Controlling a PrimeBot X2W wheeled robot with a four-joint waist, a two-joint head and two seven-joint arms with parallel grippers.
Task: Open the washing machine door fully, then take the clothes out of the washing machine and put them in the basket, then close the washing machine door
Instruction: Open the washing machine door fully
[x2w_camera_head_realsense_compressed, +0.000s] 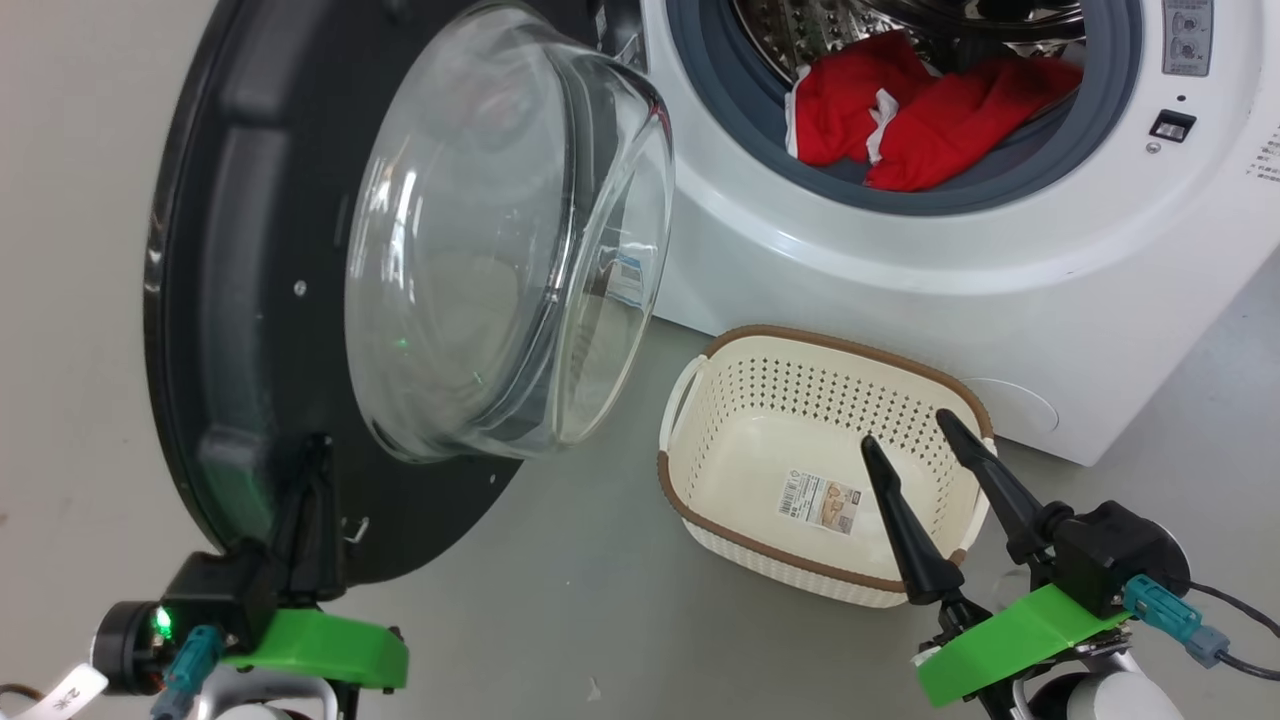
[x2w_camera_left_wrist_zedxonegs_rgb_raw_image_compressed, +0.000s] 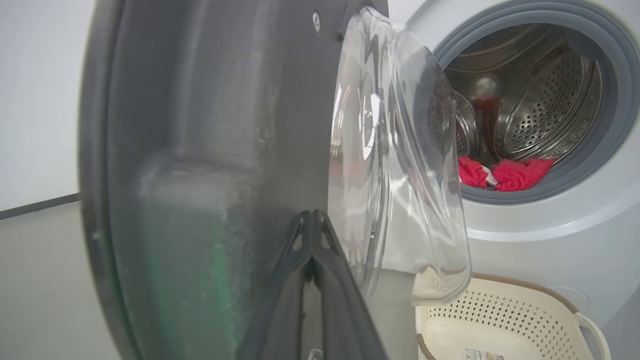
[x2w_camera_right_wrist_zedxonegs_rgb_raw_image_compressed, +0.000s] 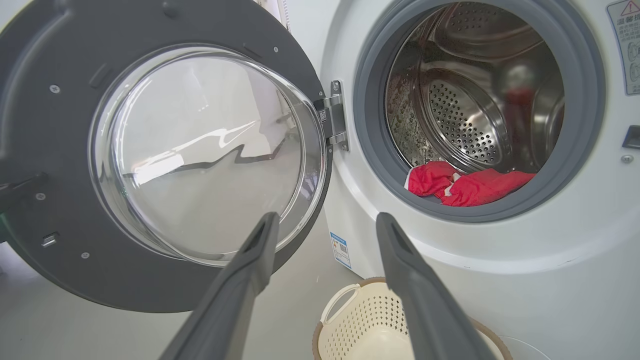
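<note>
The washing machine door (x2w_camera_head_realsense_compressed: 230, 250) stands swung out to the left, its glass bowl (x2w_camera_head_realsense_compressed: 500, 230) bulging toward the white washing machine (x2w_camera_head_realsense_compressed: 900, 300). Red clothes (x2w_camera_head_realsense_compressed: 930, 120) with white trim lie at the front of the steel drum, and show too in the wrist views (x2w_camera_left_wrist_zedxonegs_rgb_raw_image_compressed: 520, 172) (x2w_camera_right_wrist_zedxonegs_rgb_raw_image_compressed: 475, 185). The cream basket (x2w_camera_head_realsense_compressed: 700, 400) sits on the floor below the drum opening. My left gripper (x2w_camera_head_realsense_compressed: 312, 465) is shut, its tips (x2w_camera_left_wrist_zedxonegs_rgb_raw_image_compressed: 312, 216) against the inner face of the door's black ring (x2w_camera_left_wrist_zedxonegs_rgb_raw_image_compressed: 200, 150). My right gripper (x2w_camera_head_realsense_compressed: 906, 428) hangs open above the basket's right side, nothing between its fingers (x2w_camera_right_wrist_zedxonegs_rgb_raw_image_compressed: 327, 217).
Grey floor (x2w_camera_head_realsense_compressed: 560, 600) stretches between the door and the basket. A paper label (x2w_camera_head_realsense_compressed: 820, 503) lies on the basket floor. The door hinge (x2w_camera_right_wrist_zedxonegs_rgb_raw_image_compressed: 336, 115) sits left of the grey gasket (x2w_camera_right_wrist_zedxonegs_rgb_raw_image_compressed: 370, 125). A cable (x2w_camera_head_realsense_compressed: 1240, 620) trails from the right wrist.
</note>
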